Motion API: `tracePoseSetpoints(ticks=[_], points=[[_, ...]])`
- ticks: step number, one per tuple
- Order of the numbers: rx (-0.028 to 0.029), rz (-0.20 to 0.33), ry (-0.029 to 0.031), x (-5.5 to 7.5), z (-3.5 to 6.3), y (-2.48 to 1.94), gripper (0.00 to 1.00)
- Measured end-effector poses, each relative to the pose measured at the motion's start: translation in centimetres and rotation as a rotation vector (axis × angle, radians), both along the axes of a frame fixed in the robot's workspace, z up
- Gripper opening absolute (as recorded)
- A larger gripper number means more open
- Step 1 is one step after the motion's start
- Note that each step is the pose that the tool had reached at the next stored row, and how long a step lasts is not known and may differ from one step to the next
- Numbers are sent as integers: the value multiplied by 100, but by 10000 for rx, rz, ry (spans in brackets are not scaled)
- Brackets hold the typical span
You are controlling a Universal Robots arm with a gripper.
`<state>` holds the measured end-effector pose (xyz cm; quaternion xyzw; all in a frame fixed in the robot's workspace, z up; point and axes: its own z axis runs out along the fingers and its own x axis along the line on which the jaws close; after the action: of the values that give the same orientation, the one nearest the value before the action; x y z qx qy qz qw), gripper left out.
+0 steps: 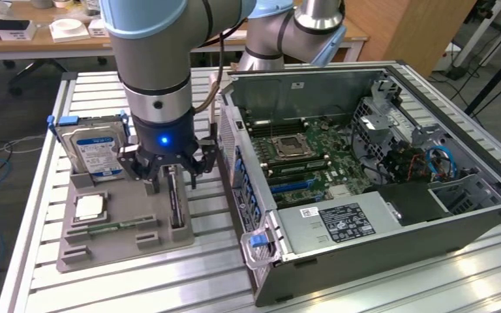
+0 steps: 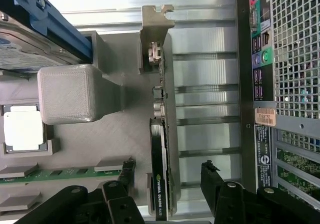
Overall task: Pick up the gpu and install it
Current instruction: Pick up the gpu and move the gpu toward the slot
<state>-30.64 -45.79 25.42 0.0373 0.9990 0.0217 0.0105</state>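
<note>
Matt grey plastic tray [image 1: 124, 244], shiny ribbed metal table [image 1: 146, 287], metal-bracketed gpu [image 2: 162, 134]

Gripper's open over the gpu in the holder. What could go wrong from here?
1. The gpu stands on its thin edge between the gripper's open jaws, so an off-centre close could tip it.
2. The memory stick ends right by one finger, which might snag it going down.
3. The case stands close beside the holder, so the gpu's bracket might clip it on lifting.
</note>
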Motion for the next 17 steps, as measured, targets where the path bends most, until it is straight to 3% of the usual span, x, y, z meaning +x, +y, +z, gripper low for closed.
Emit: tracePoseSetpoints(ticks=[7,17], points=[[-12,-2,-1,-43,-78,47,65],[-18,-1,-1,-54,-145,60,65]])
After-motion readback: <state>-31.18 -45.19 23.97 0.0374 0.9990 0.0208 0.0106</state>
